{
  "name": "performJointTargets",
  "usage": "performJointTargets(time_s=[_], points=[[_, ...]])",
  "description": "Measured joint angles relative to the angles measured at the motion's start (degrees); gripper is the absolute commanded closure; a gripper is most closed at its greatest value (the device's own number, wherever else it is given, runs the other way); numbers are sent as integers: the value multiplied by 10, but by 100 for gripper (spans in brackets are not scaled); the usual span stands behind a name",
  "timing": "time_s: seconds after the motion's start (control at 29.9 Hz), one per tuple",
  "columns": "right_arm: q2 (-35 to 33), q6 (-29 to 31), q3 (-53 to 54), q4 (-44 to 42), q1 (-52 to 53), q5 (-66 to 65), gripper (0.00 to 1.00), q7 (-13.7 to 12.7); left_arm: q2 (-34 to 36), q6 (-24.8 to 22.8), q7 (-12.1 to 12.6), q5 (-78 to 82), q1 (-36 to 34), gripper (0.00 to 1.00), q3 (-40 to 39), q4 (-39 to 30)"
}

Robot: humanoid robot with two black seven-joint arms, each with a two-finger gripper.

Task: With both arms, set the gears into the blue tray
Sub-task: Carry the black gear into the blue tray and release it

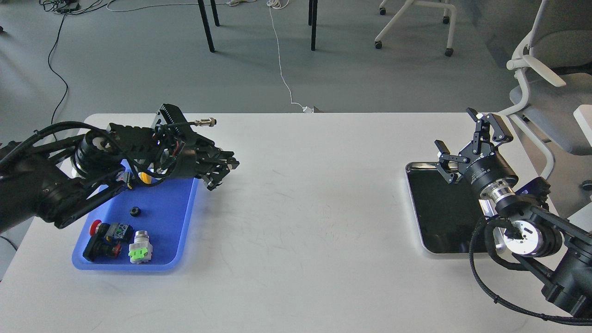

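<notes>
White table (300, 208): gear (135, 211) in blue tray (178, 217); L end effector (221, 172) state unclear, R end effector (469, 138) spread, empty.

One head view looks forward and down over the white rectangular table (296, 222); arms enter from both sides. Grey floor lies beyond.

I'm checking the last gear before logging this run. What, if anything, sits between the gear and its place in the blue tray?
Nothing visible: the one gear in view already lies on the floor of the blue tray, apart from the push-button switches nearer the front. The left gripper hangs past the tray's far right corner.
</notes>
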Motion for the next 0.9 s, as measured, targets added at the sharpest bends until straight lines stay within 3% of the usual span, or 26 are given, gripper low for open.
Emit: performJointTargets(time_s=[0.3, 0.63, 0.84, 0.9], points=[[6, -1, -1, -1, 2, 0, 1, 0, 49, 1, 0, 0, 100, 77, -47, -9], [6, -1, -1, 0, 2, 0, 1, 0, 53, 0, 0, 0, 108, 75, -49, 15], [6, -1, -1, 0, 2, 0, 1, 0, 53, 1, 0, 0, 109, 70, -48, 31], [6, -1, -1, 0, 2, 0, 1, 0, 54, 0, 0, 0, 110, 63, -47, 32]])
